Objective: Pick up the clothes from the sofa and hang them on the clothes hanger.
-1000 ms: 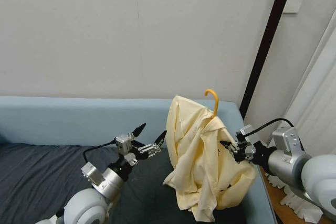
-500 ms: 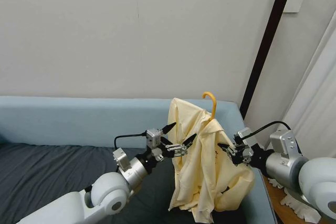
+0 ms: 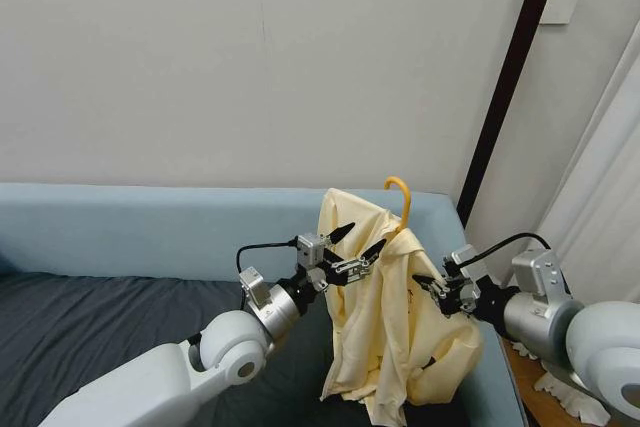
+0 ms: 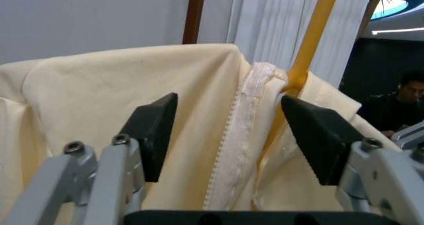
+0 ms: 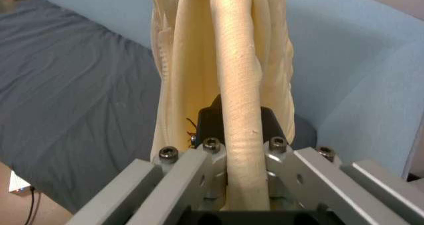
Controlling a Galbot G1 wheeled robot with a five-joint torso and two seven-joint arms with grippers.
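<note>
A pale yellow garment (image 3: 385, 317) hangs on an orange-hooked hanger (image 3: 401, 197) above the blue sofa (image 3: 150, 232). My right gripper (image 3: 432, 290) is shut on a fold of the garment (image 5: 240, 115) at its right side. My left gripper (image 3: 358, 244) is open at the garment's upper left, near the collar. In the left wrist view its black fingertips (image 4: 156, 130) straddle the white zipper (image 4: 235, 150) and the hanger's orange stem (image 4: 308, 46), apart from the cloth.
A dark grey blanket (image 3: 80, 337) covers the sofa seat at the left. A dark brown clothes-rack post (image 3: 505, 87) rises at the right, with a white curtain (image 3: 610, 167) beside it. A plain wall stands behind.
My left arm has swung right, from over the sofa seat to the garment's collar, still open. The right gripper holds the garment almost still.
</note>
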